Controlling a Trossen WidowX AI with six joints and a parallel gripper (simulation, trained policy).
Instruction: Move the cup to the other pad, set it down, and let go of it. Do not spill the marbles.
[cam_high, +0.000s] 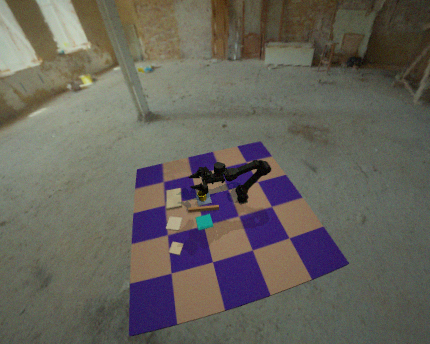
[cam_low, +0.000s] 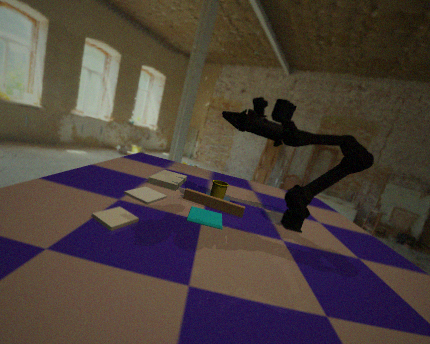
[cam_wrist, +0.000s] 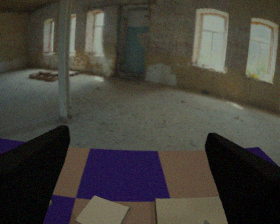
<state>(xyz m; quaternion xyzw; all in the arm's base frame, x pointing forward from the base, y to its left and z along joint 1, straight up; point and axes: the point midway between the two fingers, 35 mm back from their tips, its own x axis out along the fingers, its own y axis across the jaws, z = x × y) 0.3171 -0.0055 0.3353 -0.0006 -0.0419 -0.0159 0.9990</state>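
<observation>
A yellow cup (cam_high: 202, 197) (cam_low: 219, 189) stands upright on a grey-blue pad (cam_high: 208, 202), behind a low wooden bar (cam_high: 203, 208) (cam_low: 213, 202). The marbles cannot be made out. The other pad, a teal one (cam_high: 204, 222) (cam_low: 205, 218), lies on the near side of the bar with nothing on it. My gripper (cam_high: 191, 181) (cam_wrist: 139, 137) is open and empty, with the fingers wide apart in the wrist view. It is raised high above the mat and points outward, well clear of the cup. The cup is not in the wrist view.
A larger tan block (cam_high: 173, 198) (cam_low: 167, 180) (cam_wrist: 190, 210) lies left of the cup. A flat tan square (cam_high: 174, 223) (cam_low: 145, 194) (cam_wrist: 103, 212) lies left of the teal pad, and a smaller one (cam_high: 176, 248) (cam_low: 115, 218) lies nearer the front.
</observation>
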